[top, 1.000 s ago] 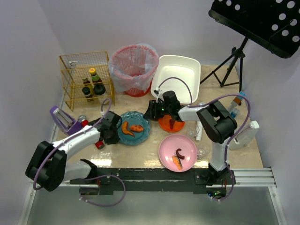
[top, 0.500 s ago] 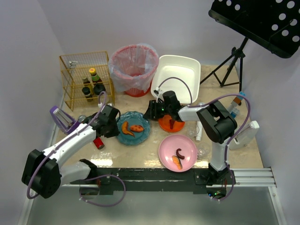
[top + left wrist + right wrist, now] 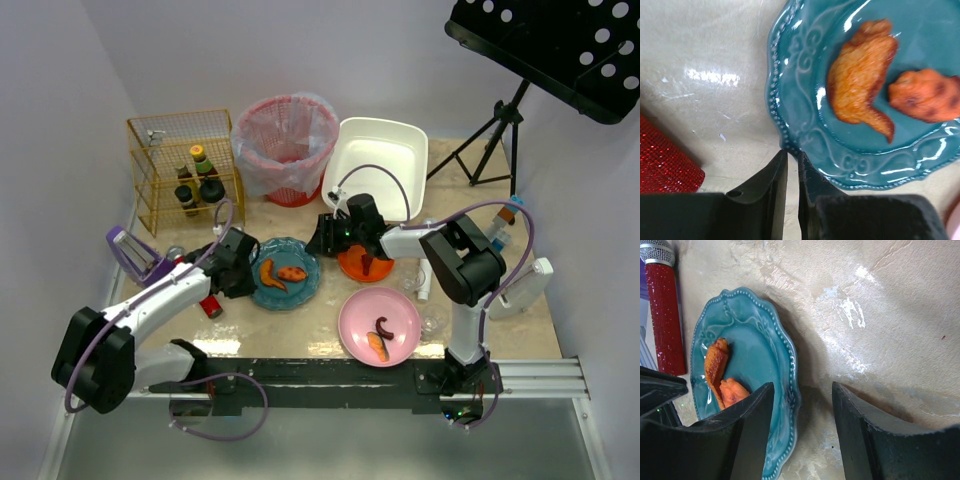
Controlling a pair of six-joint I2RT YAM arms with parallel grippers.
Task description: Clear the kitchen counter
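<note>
The counter [image 3: 318,322] is a beige stone-patterned tabletop, and it carries plates, food and containers over most of its surface.

The left gripper [image 3: 791,152] is low at the left rim of a teal plate [image 3: 795,75] near the middle of the tabletop. Its fingers are pressed almost together, only a thin slit between them, and they are just outside the plate's beaded edge. 2 pieces of fried chicken [image 3: 860,75] lie on the plate. A red glittery microphone [image 3: 665,160] lies on the tabletop just left of the gripper.

The right gripper [image 3: 802,385] hovers over the right rim of the same plate with its fingers spread wide and nothing between them. An orange plate [image 3: 355,266] sits just beside it.

A pink plate [image 3: 400,318] with 2 scraps of food is near the front edge. Along the back edge stand a yellow wire basket [image 3: 160,165] of bottles at the left corner, a red bin [image 3: 285,155] and a white tub [image 3: 385,150].
</note>
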